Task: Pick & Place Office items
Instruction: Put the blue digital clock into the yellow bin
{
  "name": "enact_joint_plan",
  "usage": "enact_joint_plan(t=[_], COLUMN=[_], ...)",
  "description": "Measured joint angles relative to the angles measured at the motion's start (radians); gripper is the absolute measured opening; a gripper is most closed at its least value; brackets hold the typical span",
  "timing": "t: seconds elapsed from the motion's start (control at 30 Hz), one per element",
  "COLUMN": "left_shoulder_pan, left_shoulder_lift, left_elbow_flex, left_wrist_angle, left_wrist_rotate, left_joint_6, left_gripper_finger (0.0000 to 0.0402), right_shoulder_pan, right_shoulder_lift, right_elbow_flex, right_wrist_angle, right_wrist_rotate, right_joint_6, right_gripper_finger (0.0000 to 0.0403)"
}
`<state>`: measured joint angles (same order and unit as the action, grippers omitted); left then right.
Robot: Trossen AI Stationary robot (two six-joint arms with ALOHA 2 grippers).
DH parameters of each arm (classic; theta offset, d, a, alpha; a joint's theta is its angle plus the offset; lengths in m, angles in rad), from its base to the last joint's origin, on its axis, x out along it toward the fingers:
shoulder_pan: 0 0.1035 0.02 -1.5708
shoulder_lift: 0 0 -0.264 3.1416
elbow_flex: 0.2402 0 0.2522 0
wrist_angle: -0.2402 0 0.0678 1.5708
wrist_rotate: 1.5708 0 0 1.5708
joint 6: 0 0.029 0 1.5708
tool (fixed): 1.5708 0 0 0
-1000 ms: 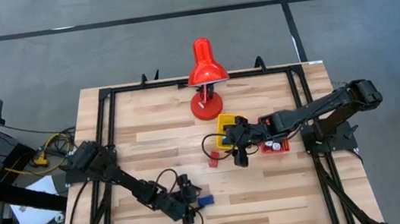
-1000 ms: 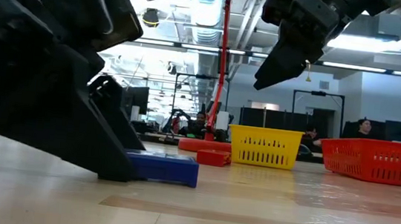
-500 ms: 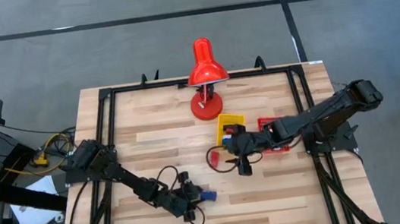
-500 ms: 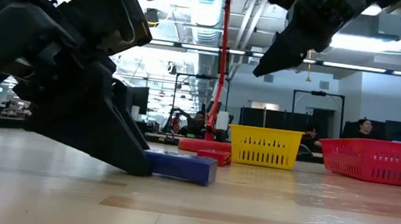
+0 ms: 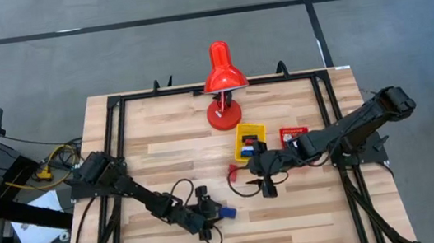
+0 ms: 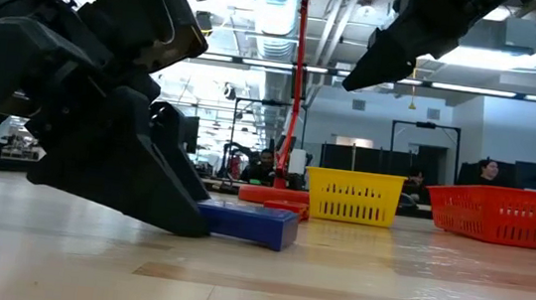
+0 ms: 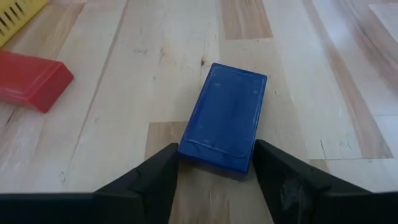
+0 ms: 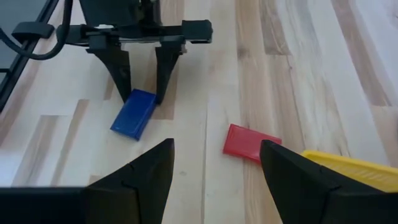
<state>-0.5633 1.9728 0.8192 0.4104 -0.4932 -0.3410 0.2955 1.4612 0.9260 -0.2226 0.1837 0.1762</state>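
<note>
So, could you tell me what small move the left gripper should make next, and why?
Probably open slightly, ease forward a little, then close again. The left gripper has closed in at table level, and its fingers flank only the near end of the blue block, which lies flat and slightly askew. A deeper straddle would likely grip better.

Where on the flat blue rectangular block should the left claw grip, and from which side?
Across the long edges of the flat blue rectangular block, coming from its near short end: it lies flat, and the left claw has already closed on that end.
</note>
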Motion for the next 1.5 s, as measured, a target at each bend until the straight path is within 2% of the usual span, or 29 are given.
enact_joint_plan(t=[0.3, 0.47, 0.73, 0.87, 1.07, 1.2, 1.27, 1.33, 1.5], left_shoulder_pan=[0.015, 0.025, 0.040, 0.050, 0.063, 0.075, 0.085, 0.102, 0.133], left_shoulder_lift=[0.000, -0.003, -0.001, -0.001, -0.002, -0.005, -0.005, -0.005, -0.005], left_elbow_flex=[0.001, 0.001, 0.001, 0.001, 0.001, 0.001, 0.001, 0.001, 0.001], left_wrist_angle=[0.001, -0.005, 0.016, 0.018, 0.020, 0.018, 0.020, 0.026, 0.037], left_wrist_rotate=[0.012, 0.099, 0.120, 0.139, 0.160, 0.166, 0.195, 0.268, 0.349], left_joint_6=[0.028, 0.035, 0.075, 0.075, 0.107, 0.103, 0.135, 0.195, 0.260], left_gripper_finger=[0.0189, 0.0194, 0.0201, 0.0222, 0.0278, 0.0295, 0.0295, 0.0290, 0.0251], right_shoulder_pan=[0.000, 0.000, 0.000, 0.000, 0.000, -0.001, -0.002, -0.002, -0.002], right_shoulder_lift=[0.000, 0.000, 0.000, 0.000, 0.000, 0.000, 0.000, 0.000, 0.000], right_elbow_flex=[0.000, 0.000, 0.000, 0.000, 0.000, 0.000, 0.000, 0.000, 0.000], right_wrist_angle=[0.000, 0.000, 0.000, 0.000, 0.000, 0.000, 0.000, 0.000, 0.001], right_wrist_rotate=[0.000, 0.000, 0.000, 0.000, 0.000, 0.000, 0.000, 0.000, 0.000], right_joint_6=[0.034, 0.034, 0.035, 0.035, 0.036, 0.038, 0.037, 0.037, 0.041], right_gripper_finger=[0.0230, 0.0230, 0.0230, 0.0230, 0.0230, 0.0230, 0.0230, 0.0230, 0.0230])
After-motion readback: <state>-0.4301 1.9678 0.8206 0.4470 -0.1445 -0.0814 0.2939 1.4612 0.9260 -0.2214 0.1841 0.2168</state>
